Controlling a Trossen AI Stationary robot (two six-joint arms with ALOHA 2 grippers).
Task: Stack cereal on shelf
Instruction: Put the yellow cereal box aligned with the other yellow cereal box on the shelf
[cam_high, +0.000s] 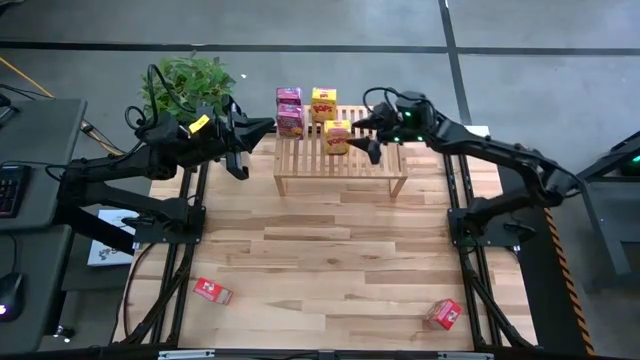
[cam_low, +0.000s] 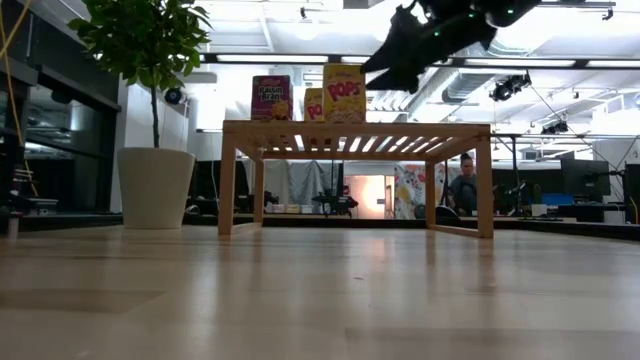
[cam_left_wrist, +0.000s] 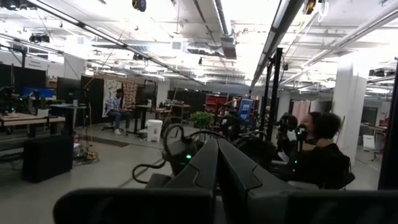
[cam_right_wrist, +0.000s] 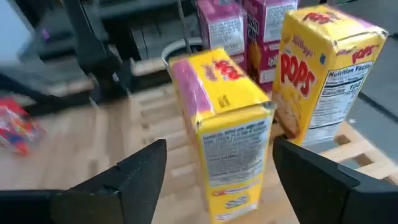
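The light-wood slatted shelf (cam_high: 340, 165) stands at the table's far middle. Two pink cereal boxes (cam_high: 289, 97) (cam_high: 290, 121) and two yellow ones (cam_high: 323, 103) (cam_high: 337, 137) stand upright on its slats. Two red boxes lie on the tabletop near the front, one on the left (cam_high: 212, 291) and one on the right (cam_high: 443, 314). My right gripper (cam_high: 363, 135) is open, above the shelf just right of the nearer yellow box (cam_right_wrist: 227, 134). That box stands between the fingers' lines, apart from them. My left gripper (cam_high: 262, 127) is shut and empty, left of the shelf.
A potted plant (cam_high: 190, 80) stands on the table's far left corner. Bare slats (cam_high: 385, 160) make up the shelf's right half. The tabletop (cam_high: 330, 250) between the shelf and the red boxes is bare wood. People sit in the room beyond (cam_left_wrist: 317, 155).
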